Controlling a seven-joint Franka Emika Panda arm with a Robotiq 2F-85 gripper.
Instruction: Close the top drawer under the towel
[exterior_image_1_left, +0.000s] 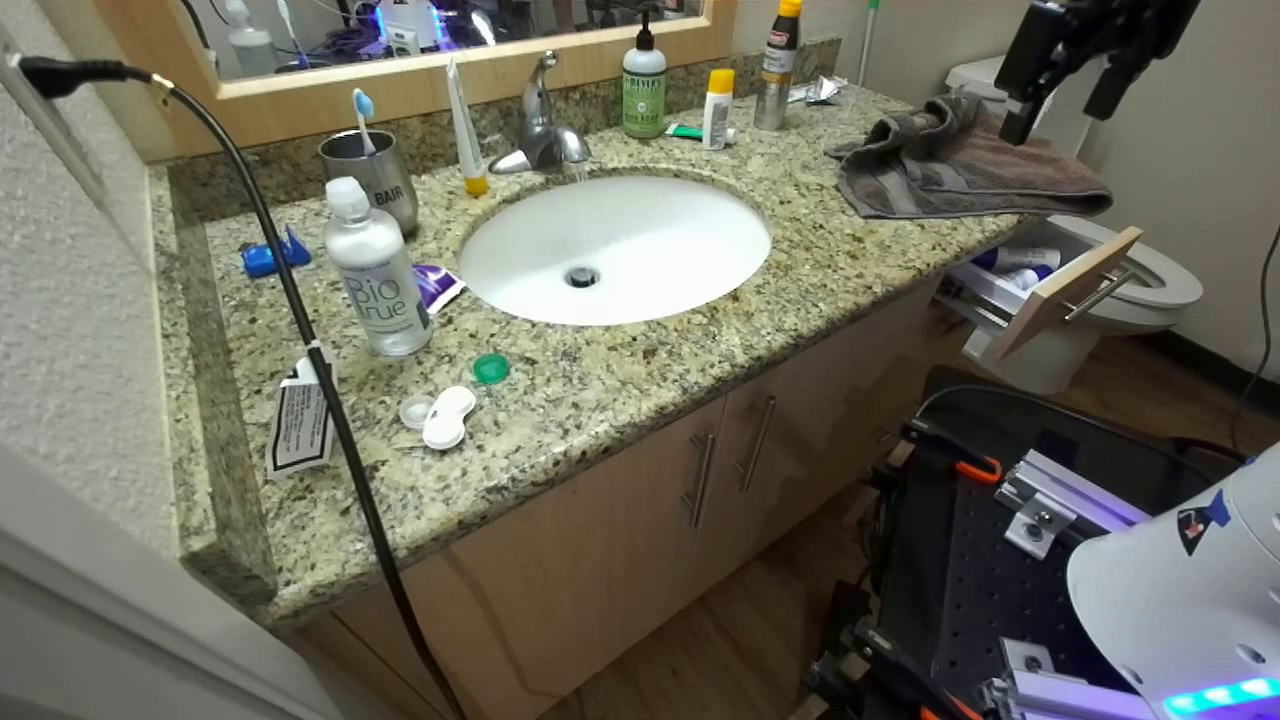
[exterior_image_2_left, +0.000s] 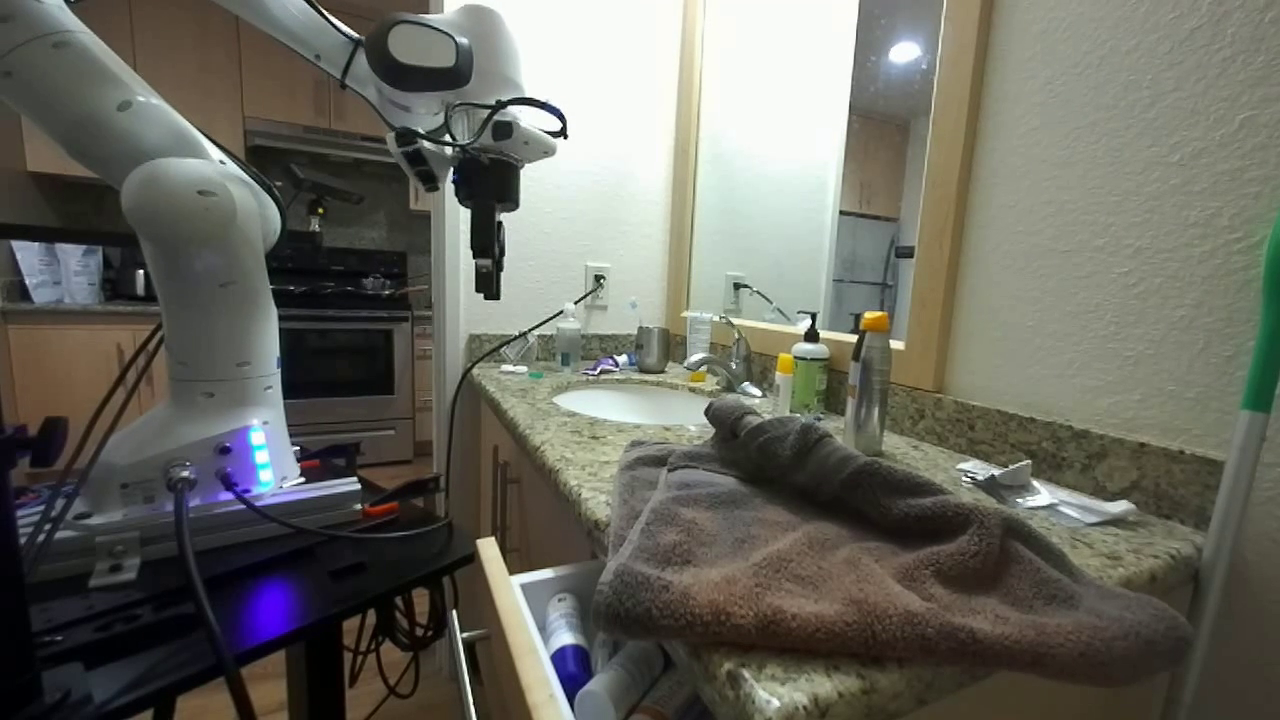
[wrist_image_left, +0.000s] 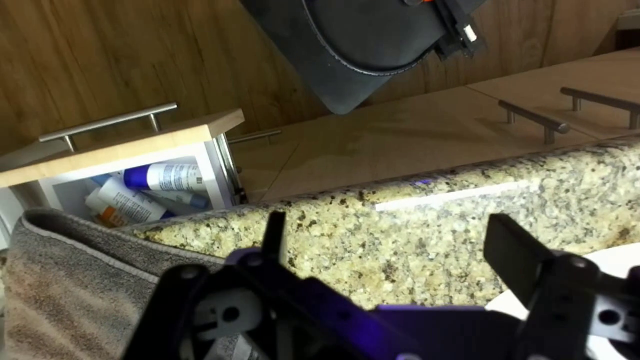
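The top drawer stands pulled out, with a light wood front and metal bar handle, in both exterior views (exterior_image_1_left: 1065, 295) (exterior_image_2_left: 512, 640) and in the wrist view (wrist_image_left: 125, 145). Several tubes and bottles (wrist_image_left: 132, 202) lie inside it. A grey-brown towel (exterior_image_1_left: 960, 165) (exterior_image_2_left: 850, 560) (wrist_image_left: 80, 295) lies crumpled on the counter end above the drawer and hangs over the edge, covering part of the drawer's opening in the wrist view. My gripper (exterior_image_1_left: 1062, 112) (exterior_image_2_left: 488, 285) (wrist_image_left: 387, 225) is open and empty, high above the counter, apart from drawer and towel.
The granite counter (exterior_image_1_left: 640, 390) holds a sink (exterior_image_1_left: 615, 250), faucet (exterior_image_1_left: 545, 130), soap bottle (exterior_image_1_left: 643, 85), spray can (exterior_image_1_left: 778, 75) and cup (exterior_image_1_left: 385, 185). Cabinet doors with bar handles (exterior_image_1_left: 705, 480) lie below. The black robot stand (exterior_image_1_left: 980, 540) faces the cabinet. A toilet (exterior_image_1_left: 1165, 265) stands beyond the drawer.
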